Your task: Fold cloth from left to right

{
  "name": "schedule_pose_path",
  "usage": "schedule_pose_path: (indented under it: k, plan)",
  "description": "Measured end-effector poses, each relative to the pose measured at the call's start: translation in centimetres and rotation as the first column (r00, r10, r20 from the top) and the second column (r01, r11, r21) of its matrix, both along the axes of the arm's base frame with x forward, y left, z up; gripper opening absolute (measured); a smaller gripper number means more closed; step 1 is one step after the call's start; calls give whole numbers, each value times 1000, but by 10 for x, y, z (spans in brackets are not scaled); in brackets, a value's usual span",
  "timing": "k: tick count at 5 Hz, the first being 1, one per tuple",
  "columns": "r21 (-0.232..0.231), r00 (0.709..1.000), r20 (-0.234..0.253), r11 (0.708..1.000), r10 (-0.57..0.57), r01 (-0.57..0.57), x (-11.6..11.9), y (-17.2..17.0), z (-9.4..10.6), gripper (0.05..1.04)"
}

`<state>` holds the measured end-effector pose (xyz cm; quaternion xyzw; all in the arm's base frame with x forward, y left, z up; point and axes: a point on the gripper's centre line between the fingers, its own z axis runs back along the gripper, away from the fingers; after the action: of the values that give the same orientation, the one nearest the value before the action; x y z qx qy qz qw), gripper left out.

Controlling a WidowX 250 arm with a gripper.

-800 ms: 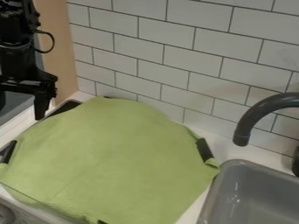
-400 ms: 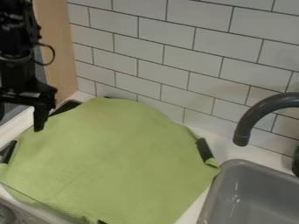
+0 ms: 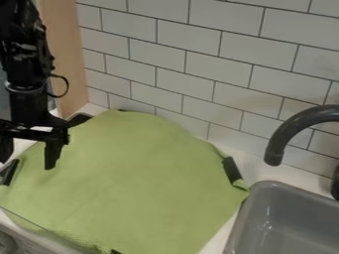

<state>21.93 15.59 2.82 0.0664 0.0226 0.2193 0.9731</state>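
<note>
The cloth (image 3: 142, 183) lies spread flat, left of the sink (image 3: 291, 218), its right corner close to the sink's rim. The gripper (image 3: 27, 164) hangs at the cloth's left side, jaws wide apart with nothing between them. One finger is over the cloth, the other out past its left edge; whether either touches cannot be told. If the jaws close too high, they will probably miss thin fabric lying this flat. A shallow pinch could slip midway. The black piece (image 3: 9, 172) at the left edge might snag the cloth, and a rightward drag without lift could slide everything sinkward, unfolded.
</note>
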Motion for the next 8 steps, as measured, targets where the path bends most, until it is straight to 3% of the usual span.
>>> schedule_pose_path:
  k: [1,2,3,5,6,8]
  plan:
    - [-77,1000,4,997,22,-22,-1,15,-6,999]
    - [-110,998,38,993,41,-37,-2,24,-5,999]
    - [-121,997,47,991,62,-56,-7,33,-12,999]
    - [-84,998,38,996,45,-42,-7,41,-33,999]
    - [-63,998,41,997,48,-45,-6,44,-35,941]
    - [-91,996,63,995,55,-49,-3,39,-36,399]
